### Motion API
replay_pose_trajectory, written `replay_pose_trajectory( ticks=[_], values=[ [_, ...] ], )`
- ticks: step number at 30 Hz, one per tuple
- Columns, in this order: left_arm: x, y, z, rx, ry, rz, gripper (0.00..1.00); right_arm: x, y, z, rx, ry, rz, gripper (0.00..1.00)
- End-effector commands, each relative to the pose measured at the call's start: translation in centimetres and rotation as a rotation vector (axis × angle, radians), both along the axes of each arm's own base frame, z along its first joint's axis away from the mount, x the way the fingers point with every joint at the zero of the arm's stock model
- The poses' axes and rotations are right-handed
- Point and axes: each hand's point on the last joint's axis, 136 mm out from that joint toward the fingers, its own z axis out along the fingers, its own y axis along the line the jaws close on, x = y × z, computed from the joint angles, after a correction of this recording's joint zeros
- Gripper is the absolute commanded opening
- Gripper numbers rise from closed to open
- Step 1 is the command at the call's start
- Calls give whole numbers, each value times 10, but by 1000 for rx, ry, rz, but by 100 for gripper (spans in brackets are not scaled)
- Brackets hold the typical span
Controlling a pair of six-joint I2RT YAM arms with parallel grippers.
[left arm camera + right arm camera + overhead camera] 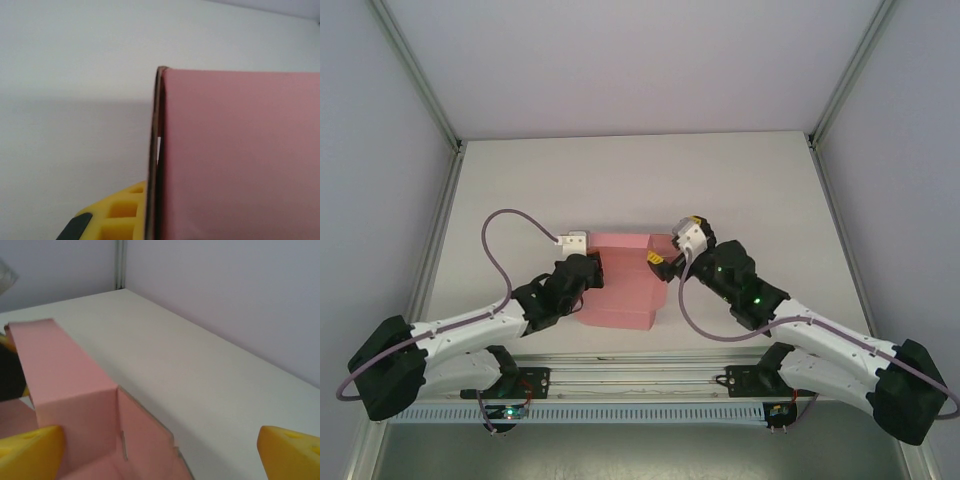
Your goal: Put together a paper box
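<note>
**Top external view.**
- Table: off-white, matte, smooth, rectangular, walled by pale lilac panels.
- Paper box: plain pink thin card, partly folded, a sloped panel toward the lower edge. It lies at frame centre between the two arms.
- Left gripper: black housing, on a white-and-black arm, closed on the box's left edge.
- Right gripper: black with yellow tips, at the box's upper right corner, fingers spread wide.
- Cables: mauve, glossy, looping from each arm.

**Left wrist view.**
- Paper box: a flat, untextured pink panel across the right half. Its doubled, brownish raw edge runs upright at centre.
- Yellow plastic finger: moulded with square recesses, lower left, pressed against the card's edge side. The grip is tight on the card.
- Table: plain white.

**Right wrist view.**
- Right gripper: yellow fingers at the lower left and lower right corners, standing far apart, clamping nothing.
- Paper box: at left, a long pink strip rising to the upper left, creased into a side wall with a small slot. It is just beside the left finger; contact cannot be told.
- Table; lilac wall; metal corner post.
</note>
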Motion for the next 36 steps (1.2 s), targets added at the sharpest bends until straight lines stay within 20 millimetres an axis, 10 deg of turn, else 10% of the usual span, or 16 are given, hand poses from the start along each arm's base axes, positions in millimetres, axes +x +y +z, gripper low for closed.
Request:
replay_pose_trajectory(
  ticks=[1,20,36],
  values=[
    [2,-13,31,-126,-54,-13,0,8,-6,4,-81,-130,-86,98],
    [8,-14,18,-117,-45,20,0,31,-2,18,97,-117,-221,98],
    [13,12,13,-45,-61,144,0,-6,-86,-6,325,136,-367,98]
  ],
)
